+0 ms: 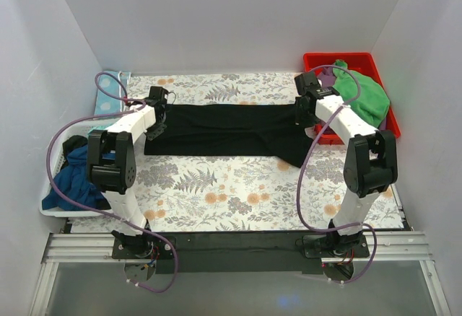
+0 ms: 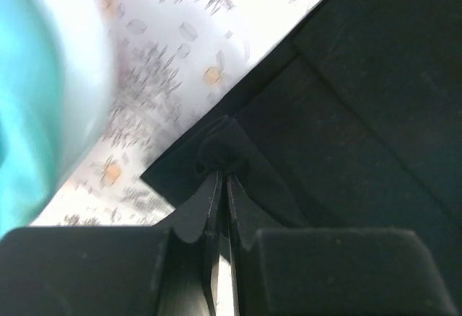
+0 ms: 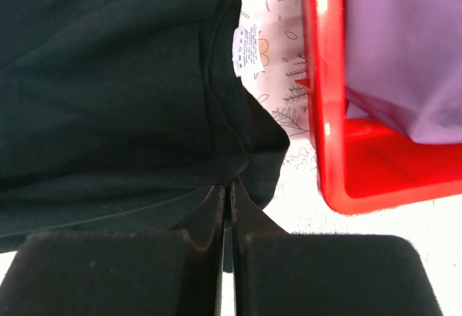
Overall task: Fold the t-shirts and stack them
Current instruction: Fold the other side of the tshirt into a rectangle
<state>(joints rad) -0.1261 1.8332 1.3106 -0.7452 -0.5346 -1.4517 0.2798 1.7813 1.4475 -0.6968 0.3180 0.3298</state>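
Your two arms are rising from the near edge of the desk point(image 1: 216, 193), with its flowered cover lying bare just ahead of them. At your near left, a white basket point(image 1: 56, 213) is sitting at the desk's side and holding a crumpled dark blue t-shirt point(image 1: 72, 182).

Farther out, the black t-shirt point(image 1: 224, 128) is lying across the middle of the desk as a long band running left to right, with its layers folded over one another. Your left end effector point(image 2: 223, 179) is clamping a small bunched fold at the shirt's left edge, with the cloth pinched between the pressed-together tips. Your right end effector point(image 3: 229, 185) is gripping the dark hem at the right end, fingers together. The shirt's white label point(image 3: 247, 50) is showing just beyond that grip. A flap of the cloth is reaching nearer to you at that end.

Beyond the left grip, a teal cloth point(image 2: 25, 114) is showing only as a blur at the desk's far left. At the far right, a red bin point(image 1: 314, 62) is sitting just beside the shirt's right end, holding a green garment point(image 1: 361, 96) and a purple cloth point(image 3: 404, 49).
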